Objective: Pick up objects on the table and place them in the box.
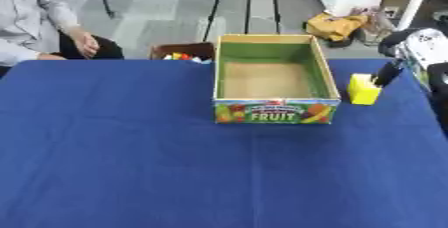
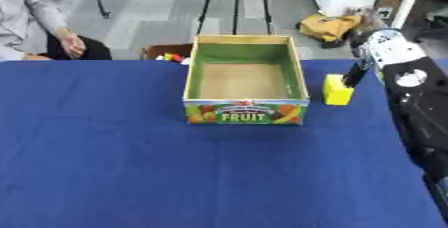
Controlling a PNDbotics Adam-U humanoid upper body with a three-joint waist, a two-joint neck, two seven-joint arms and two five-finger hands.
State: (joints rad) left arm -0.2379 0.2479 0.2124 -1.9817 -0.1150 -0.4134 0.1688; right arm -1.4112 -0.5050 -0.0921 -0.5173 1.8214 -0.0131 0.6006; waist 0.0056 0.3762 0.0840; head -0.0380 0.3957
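Across the whole lower field lies the blue cloth-covered tabletop (image 1: 131,162). Near its far edge, at centre, stands the open cardboard box with green inner walls and a "FRUIT" label on its front panel (image 1: 275,112); its brown floor shows nothing inside. Just beside the box's right wall, on the cloth, sits the small yellow block (image 2: 337,90), the task's thing. The right hand (image 2: 357,73) comes down from the upper right; its dark fingers (image 1: 386,73) touch the block's top at its right side. Whether they are apart or clamped on the block cannot be told. The left hand appears in neither view.

Procedure for the step in hand, judged to be the grasp:
- Seat the fingers on opposite faces of the block before lifting.
- Lift straight up until the block is above the box's rim.
- Move left over the box's floor, then release low.
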